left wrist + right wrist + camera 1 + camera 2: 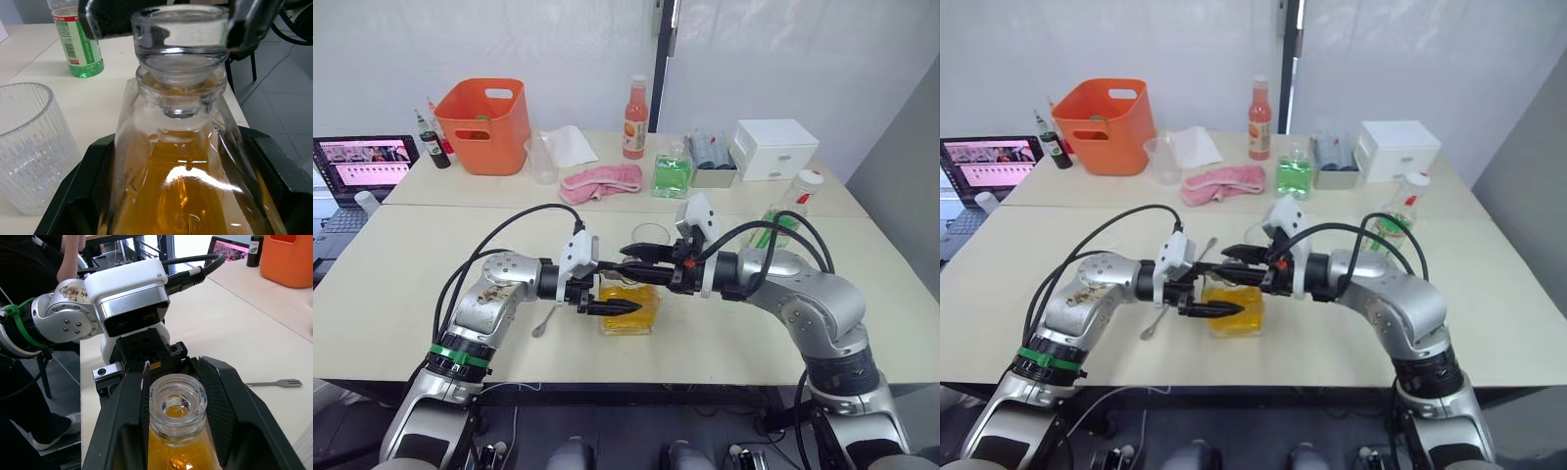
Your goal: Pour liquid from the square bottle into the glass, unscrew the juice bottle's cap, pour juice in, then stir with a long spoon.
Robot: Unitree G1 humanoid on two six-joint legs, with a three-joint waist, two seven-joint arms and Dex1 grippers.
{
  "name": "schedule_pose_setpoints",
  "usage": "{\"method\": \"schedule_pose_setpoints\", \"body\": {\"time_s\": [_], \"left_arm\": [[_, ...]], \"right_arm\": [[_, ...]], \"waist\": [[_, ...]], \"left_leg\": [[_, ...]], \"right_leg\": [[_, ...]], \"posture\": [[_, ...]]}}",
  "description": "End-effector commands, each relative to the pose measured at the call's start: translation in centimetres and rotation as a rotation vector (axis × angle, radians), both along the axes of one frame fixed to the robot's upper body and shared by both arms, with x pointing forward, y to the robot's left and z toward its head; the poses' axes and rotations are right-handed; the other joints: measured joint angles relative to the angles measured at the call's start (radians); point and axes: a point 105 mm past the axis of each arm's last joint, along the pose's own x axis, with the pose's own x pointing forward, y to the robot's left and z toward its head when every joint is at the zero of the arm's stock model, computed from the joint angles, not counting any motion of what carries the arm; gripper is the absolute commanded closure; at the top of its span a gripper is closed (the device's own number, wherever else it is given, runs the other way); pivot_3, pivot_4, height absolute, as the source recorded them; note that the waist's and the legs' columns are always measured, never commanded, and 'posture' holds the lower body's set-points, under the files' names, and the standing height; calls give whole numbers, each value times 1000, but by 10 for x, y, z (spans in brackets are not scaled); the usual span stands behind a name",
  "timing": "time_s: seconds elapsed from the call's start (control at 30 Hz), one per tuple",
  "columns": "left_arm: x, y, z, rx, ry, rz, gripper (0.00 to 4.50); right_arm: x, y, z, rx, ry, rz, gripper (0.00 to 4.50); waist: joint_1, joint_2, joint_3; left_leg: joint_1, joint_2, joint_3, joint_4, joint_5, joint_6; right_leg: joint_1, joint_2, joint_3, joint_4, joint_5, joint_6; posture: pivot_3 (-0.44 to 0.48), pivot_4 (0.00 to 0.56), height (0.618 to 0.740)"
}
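Gripped low by the left end effector (612, 307), the square bottle (628, 307) has its stopper (180, 43) pinched by the right end effector (641, 256), so nothing is poured into the glass (27, 147) yet.

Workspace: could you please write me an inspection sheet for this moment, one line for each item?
Surface: pale table, nothing spilled that I can see.
Job's things: square bottle stands upright, stopper in its neck; glass empty beside it; juice bottle capped; long spoon lies flat.
Clutter: orange bin, pink cloth, plastic cup, orange-red bottle, green bottle, white drawer box, laptop.
Grippers: left end effector shut on the bottle body; right end effector shut on the stopper.
Cables: black cables loop above both forearms.
Surroundings: white wall; a person's arm nearby.
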Motion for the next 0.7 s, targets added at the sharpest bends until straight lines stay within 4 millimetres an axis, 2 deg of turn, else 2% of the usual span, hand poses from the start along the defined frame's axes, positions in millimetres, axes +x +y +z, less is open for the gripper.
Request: {"method": "schedule_pose_setpoints", "body": {"time_s": [0.03, 0.2, 0.3, 0.4, 0.43, 0.5, 0.57, 0.67, 0.7], "left_arm": [[-1, 1, -1, 17, 0, -5, 1685], [-1, -1, -1, 16, -1, -7, 1685], [-1, -2, 0, 16, -4, -9, 1685], [-1, -1, 2, 14, -8, -7, 1685], [0, 0, 2, 13, -10, -4, 1685], [1, 2, 3, 13, -12, 0, 1685], [2, 2, 4, 13, -14, 1, 1685], [3, 3, 5, 14, -17, 4, 1685], [4, 3, 5, 15, -17, 4, 1685]], "right_arm": [[-19, -5, 62, 120, -219, 34, 3464], [-19, -12, 72, 125, -247, 3, 3464], [-10, -31, 62, 98, -214, -100, 3464], [7, -77, 30, 36, -136, -309, 3464], [13, -105, 7, -4, -89, -440, 3464], [15, -143, -22, -59, -33, -602, 3464], [14, -167, -41, -84, -17, -721, 3464], [19, -214, -75, -104, 12, -1030, 3464], [20, -222, -81, -98, 13, -1092, 3464]], "waist": [[0, 2, 1], [-1, 2, 1], [1, 2, 1], [6, 2, 1], [5, 2, 1], [8, 1, 0], [1, 3, 0], [-9, 6, -1], [-10, 6, -1]], "left_leg": [[0, 0, 0, 0, 0, 0], [2, 0, -1, 0, 0, 0], [2, 0, -1, 0, 0, 0], [1, 0, -1, 0, 0, 0], [1, -1, -1, 0, 0, 0], [0, -1, -2, -1, 0, 0], [0, -1, -1, -1, 0, 0], [5, -1, 2, -1, 0, 0], [6, 0, 2, -1, 0, 0]], "right_leg": [[0, 0, 0, 0, 0, 0], [2, 0, -1, 0, 0, 0], [2, 0, -1, 0, 0, 0], [3, 0, -1, -2, 0, 0], [3, 0, -1, -3, 0, 0], [4, 0, -1, -4, 0, 0], [3, 0, 0, -3, 0, 0], [4, 1, 3, -1, 0, 0], [5, 1, 3, -1, 0, 0]], "posture": [[0, 150, 715], [0, 150, 715], [0, 150, 715], [0, 150, 715], [0, 150, 715], [0, 150, 715], [0, 150, 715], [0, 150, 715], [0, 150, 715]]}}
